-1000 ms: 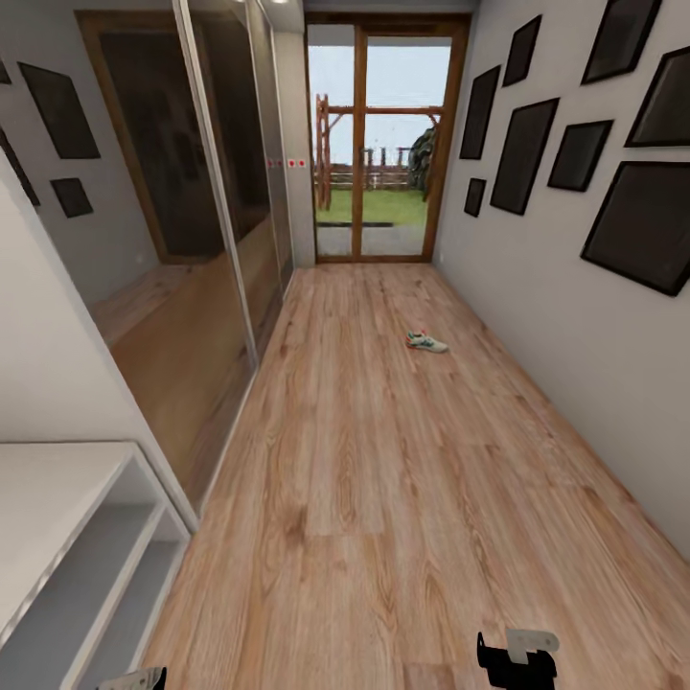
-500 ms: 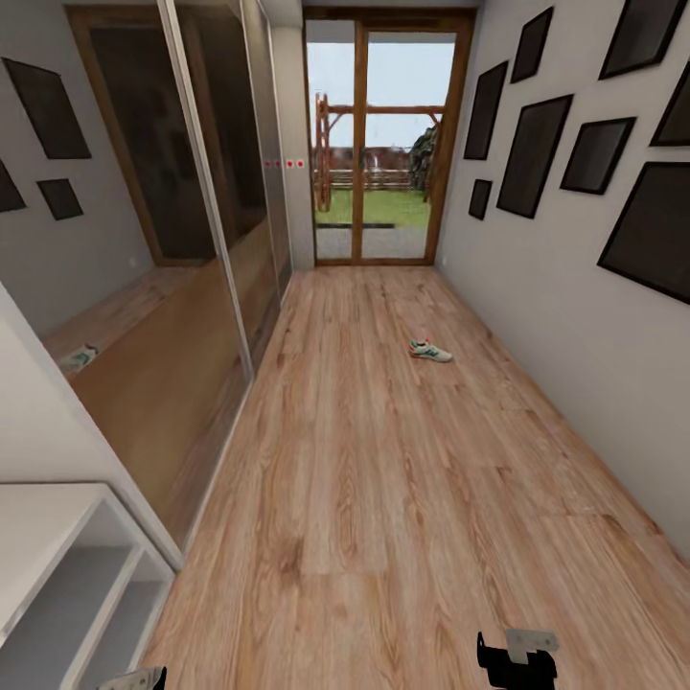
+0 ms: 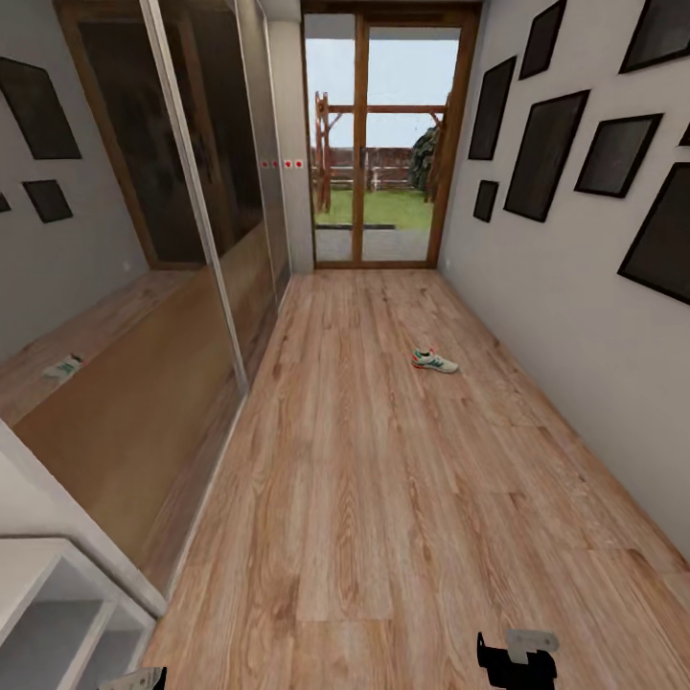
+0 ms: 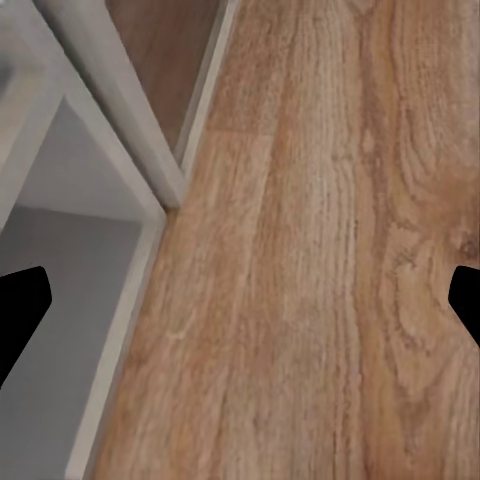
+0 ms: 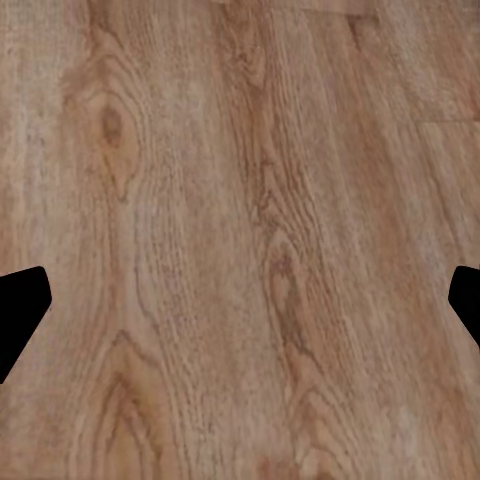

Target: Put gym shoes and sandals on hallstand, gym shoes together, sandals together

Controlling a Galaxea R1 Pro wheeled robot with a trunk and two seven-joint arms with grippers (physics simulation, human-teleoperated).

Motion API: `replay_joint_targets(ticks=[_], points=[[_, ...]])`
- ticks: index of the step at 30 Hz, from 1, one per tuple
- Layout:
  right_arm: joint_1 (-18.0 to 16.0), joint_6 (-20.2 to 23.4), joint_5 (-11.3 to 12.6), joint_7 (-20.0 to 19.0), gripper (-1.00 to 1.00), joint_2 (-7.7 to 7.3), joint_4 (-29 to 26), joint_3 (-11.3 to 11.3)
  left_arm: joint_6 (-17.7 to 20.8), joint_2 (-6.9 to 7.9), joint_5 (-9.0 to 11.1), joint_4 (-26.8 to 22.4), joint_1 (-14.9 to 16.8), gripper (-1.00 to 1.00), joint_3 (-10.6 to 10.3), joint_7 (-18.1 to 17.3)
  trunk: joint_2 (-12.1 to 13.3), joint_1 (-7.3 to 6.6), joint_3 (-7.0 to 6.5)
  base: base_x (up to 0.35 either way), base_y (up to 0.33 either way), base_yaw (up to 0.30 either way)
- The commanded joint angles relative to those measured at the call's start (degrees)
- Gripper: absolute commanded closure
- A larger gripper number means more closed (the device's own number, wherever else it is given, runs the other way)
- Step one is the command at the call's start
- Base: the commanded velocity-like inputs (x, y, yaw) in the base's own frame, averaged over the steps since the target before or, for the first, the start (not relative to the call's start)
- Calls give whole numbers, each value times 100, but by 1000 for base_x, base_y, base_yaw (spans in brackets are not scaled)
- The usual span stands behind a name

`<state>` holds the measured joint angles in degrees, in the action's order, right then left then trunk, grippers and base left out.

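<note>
Shoe (image 3: 435,361) lies mid-frame on floor (image 3: 383,498), nothing blocking; rack (image 3: 57,613) lower left. Both grippers (image 4: 240,300) (image 5: 240,310) spread wide, empty.

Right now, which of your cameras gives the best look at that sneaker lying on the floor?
The head view: the gym shoe lies whole on the corridor floor, far down the hall, with its reflection in the mirrored door. The left wrist view shows floorboards and a corner of the hallstand; the right wrist view shows floorboards, no shoe.
</note>
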<state>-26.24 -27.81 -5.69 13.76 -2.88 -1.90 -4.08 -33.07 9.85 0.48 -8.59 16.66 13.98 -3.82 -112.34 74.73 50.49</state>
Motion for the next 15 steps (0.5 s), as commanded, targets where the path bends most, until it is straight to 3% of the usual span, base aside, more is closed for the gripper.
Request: replay_joint_targets(ticks=[1, 8, 15], points=[[-4, -14, -58, 21, -100, 3, 3, -41, -15, 0, 5, 6, 4, -100, 38, -40, -2, 3, 5, 338, 0, 0], [-4, -14, -56, 21, -100, 12, 1, -40, -15, 0, 5, 6, 4, -100, 38, -40, -2, 3, 5, 338, 0, -25], [-4, -14, -50, 26, -100, 14, -2, -42, -15, 0, 5, 6, 4, -100, 39, -40, -2, 3, 5, 338, 0, -124]])
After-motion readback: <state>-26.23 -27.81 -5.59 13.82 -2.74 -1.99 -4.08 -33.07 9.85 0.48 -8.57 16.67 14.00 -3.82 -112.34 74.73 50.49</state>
